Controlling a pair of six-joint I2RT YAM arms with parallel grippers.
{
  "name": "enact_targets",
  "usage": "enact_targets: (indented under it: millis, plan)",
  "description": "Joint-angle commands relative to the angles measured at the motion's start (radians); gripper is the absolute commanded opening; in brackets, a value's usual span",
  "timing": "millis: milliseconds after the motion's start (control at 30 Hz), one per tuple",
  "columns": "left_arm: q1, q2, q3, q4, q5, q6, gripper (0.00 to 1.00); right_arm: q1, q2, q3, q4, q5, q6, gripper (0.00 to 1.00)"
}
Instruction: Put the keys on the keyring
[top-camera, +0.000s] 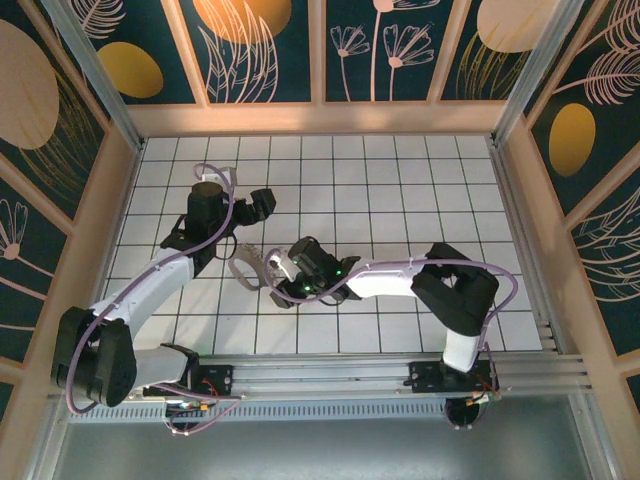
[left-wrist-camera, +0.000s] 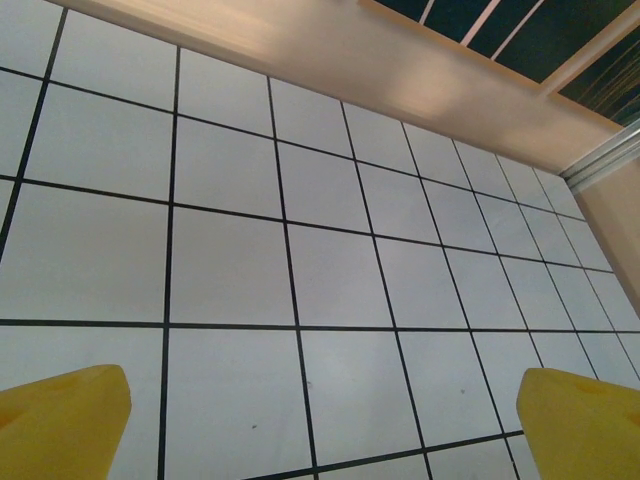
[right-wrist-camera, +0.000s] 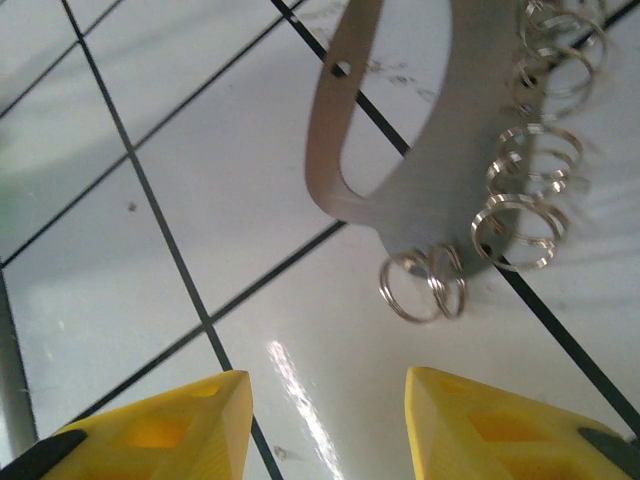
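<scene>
Your right gripper (right-wrist-camera: 320, 425) is spread apart with nothing in it. The grey keyring (right-wrist-camera: 330, 150) lies just in front of it on the white tiles (right-wrist-camera: 200, 190), with little silver rings (right-wrist-camera: 425, 285) on it. Your left gripper (left-wrist-camera: 320, 415) is spread wide.

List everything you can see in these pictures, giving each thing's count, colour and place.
Table: one, white tiles with black lines, under everything.
Wall panels: several, dark teal with gold and pink plants, around the table.
Keyring: one, pale grey strap loop, on the table near its middle.
Small rings: several, silver, along the keyring's edge.
Left arm, right arm: two, white and black, bases at the near edge.
Left tool: one, yellow tips, open, over bare tiles.
Right tool: one, yellow tips, open, beside the small rings.
</scene>
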Motion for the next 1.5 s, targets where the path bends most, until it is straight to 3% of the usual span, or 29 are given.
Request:
enact_targets:
  millis: [0, 267, 467, 1233, 1467]
  plan:
    - [0.012, 0.013, -0.002, -0.010, 0.019, 0.021, 0.99, 0.021, 0.023, 0.050, -0.009, -0.008, -0.041, 0.44]
    - [0.041, 0.014, 0.009, -0.018, 0.036, 0.036, 0.99, 0.074, 0.082, 0.098, -0.065, 0.243, -0.139, 0.37]
    - [0.047, 0.015, 0.015, -0.022, 0.040, 0.040, 0.99, 0.092, 0.121, 0.123, -0.077, 0.330, -0.174, 0.35]
    - [0.048, 0.030, 0.009, -0.001, 0.055, 0.021, 0.99, 0.093, 0.173, 0.169, -0.046, 0.374, -0.188, 0.32]
    - [0.048, 0.031, 0.009, 0.001, 0.058, 0.020, 0.99, 0.086, 0.187, 0.179, -0.044, 0.370, -0.185, 0.26]
